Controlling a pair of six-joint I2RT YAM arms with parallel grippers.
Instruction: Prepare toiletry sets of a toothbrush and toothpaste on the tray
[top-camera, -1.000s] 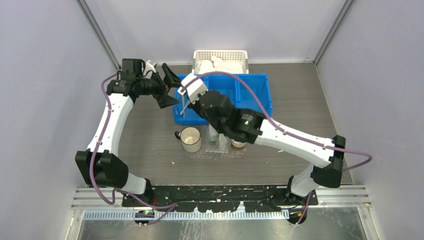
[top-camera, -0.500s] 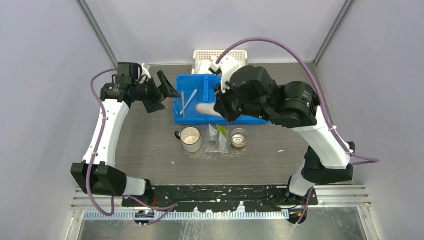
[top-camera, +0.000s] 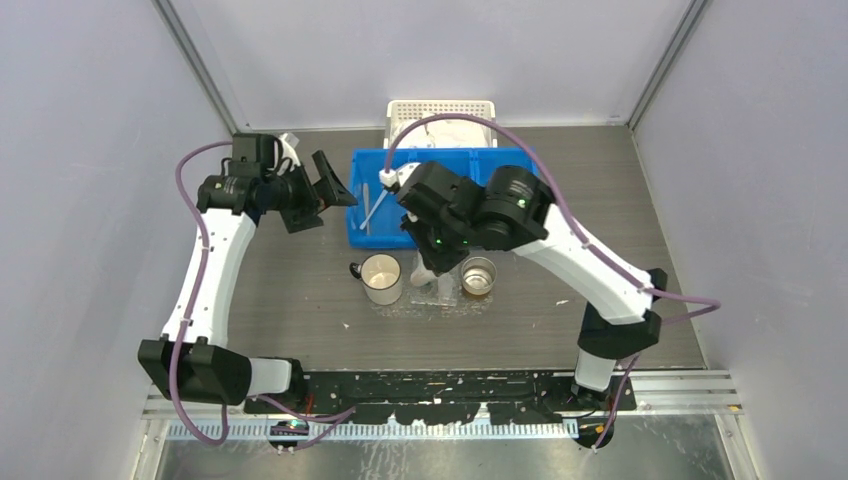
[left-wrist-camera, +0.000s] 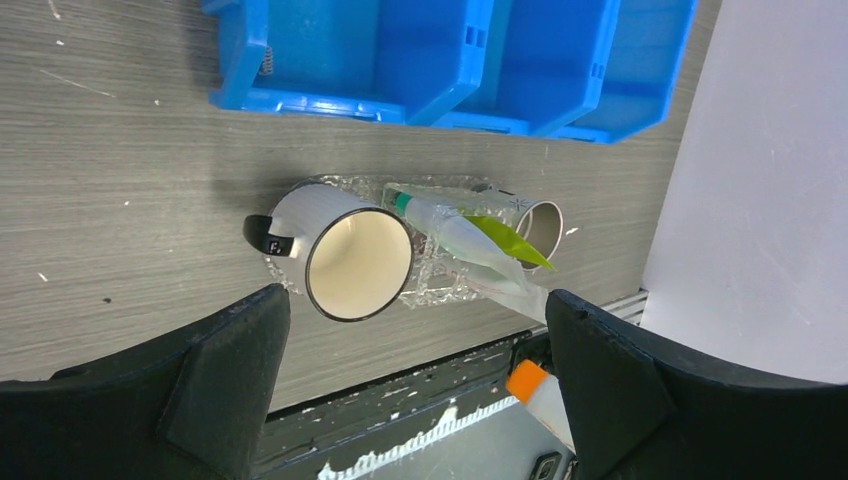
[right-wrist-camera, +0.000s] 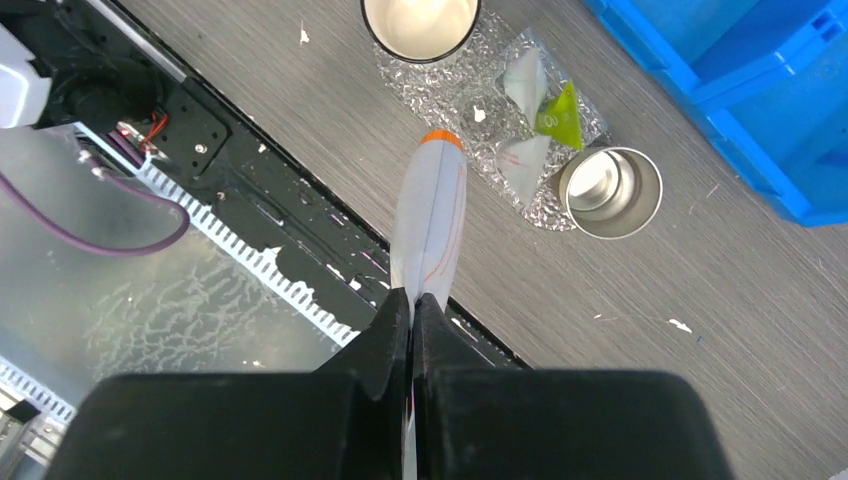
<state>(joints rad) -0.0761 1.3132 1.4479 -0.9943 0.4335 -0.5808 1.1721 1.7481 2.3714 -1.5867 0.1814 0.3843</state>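
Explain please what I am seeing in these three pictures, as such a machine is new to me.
These are two robot arms bolted to a table. One picture looks down from above; the others come from each wrist's camera. The right tool is shut on a white toothpaste tube with an orange end, near the clear tray. The left tool is open and empty. At the tray's ends stand a white mug and a metal cup, wrapped tubes between them. Behind is a blue bin holding a toothbrush, and a white basket.
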